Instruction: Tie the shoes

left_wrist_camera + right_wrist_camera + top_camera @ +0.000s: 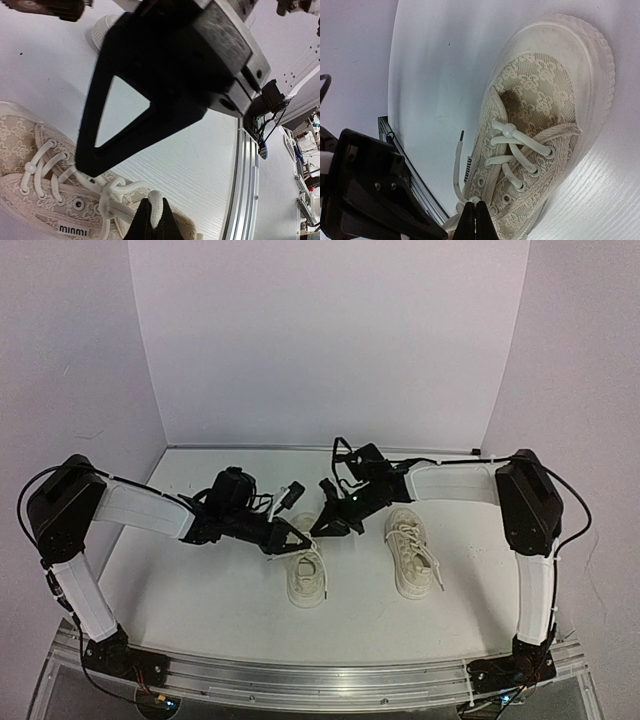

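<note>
Two cream-white shoes stand on the white table, the left shoe (305, 578) and the right shoe (412, 552). Both grippers meet over the left shoe's laces. My left gripper (298, 541) (154, 202) is shut on a loop of white lace (155, 196) above the laced shoe (30, 150). The black body of the right gripper (165, 90) hangs close in front of it. My right gripper (316, 530) (475, 204) is shut on a lace strand (474, 199) at the top eyelets of the same shoe (545, 115). A loose lace end (456, 168) trails beside the shoe.
An aluminium rail (320, 675) (245, 190) runs along the table's near edge. White walls enclose the back and both sides. The toe of the other shoe (105, 30) shows at the top of the left wrist view. The left gripper's black body (370, 195) fills the lower left of the right wrist view.
</note>
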Controlling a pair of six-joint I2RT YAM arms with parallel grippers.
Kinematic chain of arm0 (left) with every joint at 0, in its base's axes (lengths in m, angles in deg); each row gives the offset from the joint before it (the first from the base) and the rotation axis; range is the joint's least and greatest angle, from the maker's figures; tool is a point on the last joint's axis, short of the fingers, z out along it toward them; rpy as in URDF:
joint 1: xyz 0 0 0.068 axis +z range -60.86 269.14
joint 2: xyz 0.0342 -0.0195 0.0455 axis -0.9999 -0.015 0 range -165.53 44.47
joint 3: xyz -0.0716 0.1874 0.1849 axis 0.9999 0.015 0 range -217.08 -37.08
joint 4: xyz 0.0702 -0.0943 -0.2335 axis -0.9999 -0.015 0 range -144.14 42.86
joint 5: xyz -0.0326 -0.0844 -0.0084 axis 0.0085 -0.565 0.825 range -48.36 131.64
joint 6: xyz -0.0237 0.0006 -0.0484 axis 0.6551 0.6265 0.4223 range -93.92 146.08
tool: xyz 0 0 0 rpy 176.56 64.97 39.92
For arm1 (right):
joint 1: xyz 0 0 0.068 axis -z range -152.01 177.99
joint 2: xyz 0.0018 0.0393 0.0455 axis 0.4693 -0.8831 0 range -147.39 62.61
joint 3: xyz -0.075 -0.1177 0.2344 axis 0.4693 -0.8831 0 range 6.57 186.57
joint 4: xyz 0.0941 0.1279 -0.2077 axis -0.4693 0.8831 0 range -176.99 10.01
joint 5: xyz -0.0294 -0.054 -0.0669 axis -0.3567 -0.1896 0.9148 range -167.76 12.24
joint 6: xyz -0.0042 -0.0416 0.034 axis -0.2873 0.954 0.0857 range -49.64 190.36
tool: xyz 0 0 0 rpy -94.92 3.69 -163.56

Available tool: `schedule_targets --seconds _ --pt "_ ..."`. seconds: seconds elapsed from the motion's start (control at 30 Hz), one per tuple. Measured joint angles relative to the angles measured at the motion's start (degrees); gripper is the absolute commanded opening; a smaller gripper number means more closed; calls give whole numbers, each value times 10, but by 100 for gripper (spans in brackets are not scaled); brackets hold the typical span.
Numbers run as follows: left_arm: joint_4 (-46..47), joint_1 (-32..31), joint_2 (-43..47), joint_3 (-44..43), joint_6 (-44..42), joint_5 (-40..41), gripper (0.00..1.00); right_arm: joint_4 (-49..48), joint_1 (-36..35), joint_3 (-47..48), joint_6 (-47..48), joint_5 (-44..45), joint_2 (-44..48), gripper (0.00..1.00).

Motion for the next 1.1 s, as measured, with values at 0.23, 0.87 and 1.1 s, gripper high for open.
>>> schedule_targets --seconds 0.23,0.87,1.1 --pt "-55 -43 0 -20 -64 18 0 1 0 7 2 -5 -17 0" --pt "-128 -95 -11 -63 -158 63 0 -9 -2 61 -24 -6 -54 0" --pt "-138 -103 -21 -68 -177 70 0 -8 -5 86 -30 -9 -71 0"
